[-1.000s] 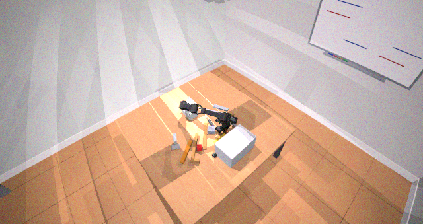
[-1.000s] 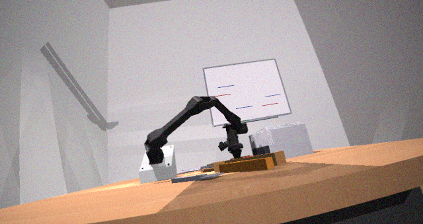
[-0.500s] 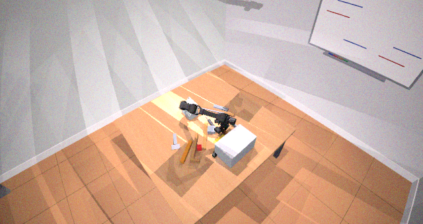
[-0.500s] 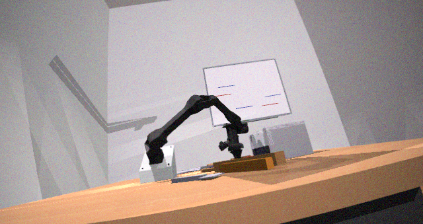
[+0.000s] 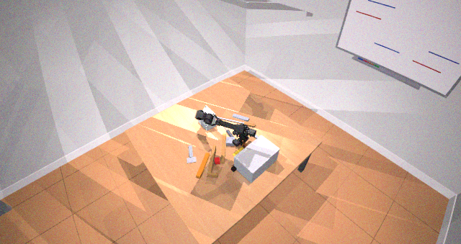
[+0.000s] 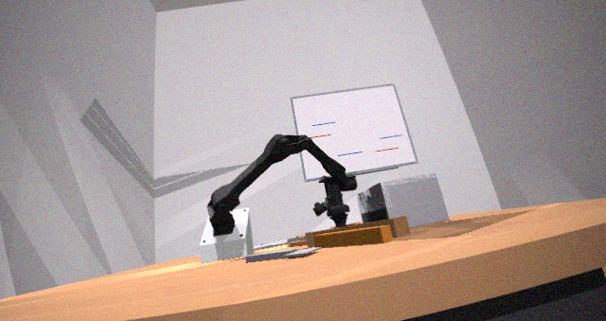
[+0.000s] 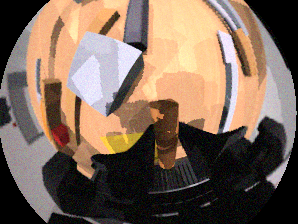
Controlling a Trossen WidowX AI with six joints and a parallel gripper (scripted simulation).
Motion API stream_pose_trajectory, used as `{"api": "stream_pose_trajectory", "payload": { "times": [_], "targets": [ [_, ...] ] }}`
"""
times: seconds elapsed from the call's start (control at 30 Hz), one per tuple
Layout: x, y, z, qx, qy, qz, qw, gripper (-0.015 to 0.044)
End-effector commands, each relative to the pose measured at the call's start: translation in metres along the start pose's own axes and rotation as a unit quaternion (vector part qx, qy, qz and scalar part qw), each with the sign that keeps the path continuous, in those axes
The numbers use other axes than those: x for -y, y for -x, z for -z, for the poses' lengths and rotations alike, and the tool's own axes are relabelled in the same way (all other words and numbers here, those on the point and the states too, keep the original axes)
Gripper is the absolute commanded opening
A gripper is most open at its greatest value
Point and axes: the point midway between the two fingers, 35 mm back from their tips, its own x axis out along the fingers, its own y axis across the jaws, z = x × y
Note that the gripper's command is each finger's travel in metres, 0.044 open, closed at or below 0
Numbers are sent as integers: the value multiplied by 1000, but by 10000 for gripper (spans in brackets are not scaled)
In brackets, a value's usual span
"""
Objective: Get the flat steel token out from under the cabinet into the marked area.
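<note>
The tool (image 7: 164, 163) pinches a wooden stick (image 7: 164, 137) just beside the cabinet (image 5: 256, 157). The token is out of sight (presumably under the cabinet). The arm should keep the stick low and level.

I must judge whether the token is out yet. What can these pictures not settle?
- Token: not seen in any view; the cabinet would cover it from above, and the blocks hide the cabinet's base in the exterior view.
- Vent slots: too small and blurred everywhere.
- Stick in the gripper: its far end is blurred in the wrist view.
- Marked area: only a yellow patch shows.
</note>
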Motion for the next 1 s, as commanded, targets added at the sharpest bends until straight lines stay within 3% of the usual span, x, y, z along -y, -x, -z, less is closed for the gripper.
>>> {"api": "stream_pose_trajectory", "payload": {
  "times": [0.0,0.97],
  "targets": [
    [-8,-1,0,1,-6,-3,1000,0],
    [-9,-1,-15,2,-5,-3,1000,0]
  ]
}}
